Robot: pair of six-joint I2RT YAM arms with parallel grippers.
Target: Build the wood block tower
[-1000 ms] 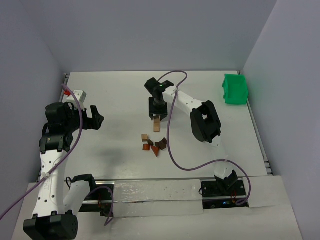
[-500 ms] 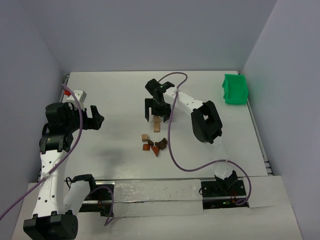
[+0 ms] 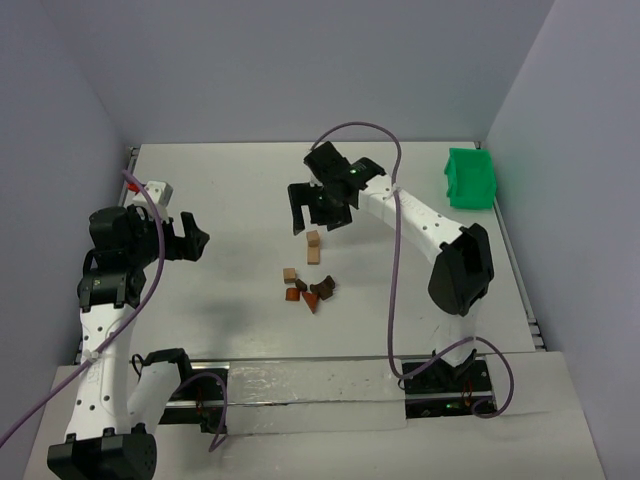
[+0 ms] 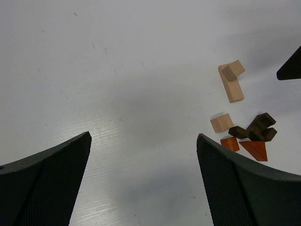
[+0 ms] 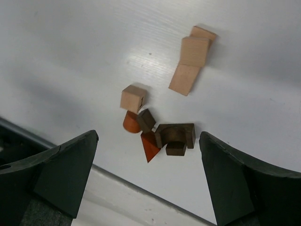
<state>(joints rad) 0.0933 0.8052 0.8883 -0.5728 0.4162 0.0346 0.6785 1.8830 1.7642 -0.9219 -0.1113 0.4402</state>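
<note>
Your right fingers (image 5: 56, 174) are spread wide and hold nothing, above the wood block tower (image 3: 313, 246) standing mid-table, untouched. Your left fingers (image 4: 47, 183) are equally wide and empty, well off left. Loose wood blocks (image 3: 308, 290) lie just nearer you. White table (image 3: 230, 190); green bin (image 3: 468, 178) in the far right corner.

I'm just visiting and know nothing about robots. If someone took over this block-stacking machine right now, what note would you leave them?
left gripper: open, empty, off to the left side.
right gripper: open, empty, raised clear of the tower.
Done: the tower is only a few tan pieces stacked.
loose blocks: one tan cube plus reddish-brown and dark brown pieces, clustered just nearer the robot.
Left to do: stack those on top.
</note>
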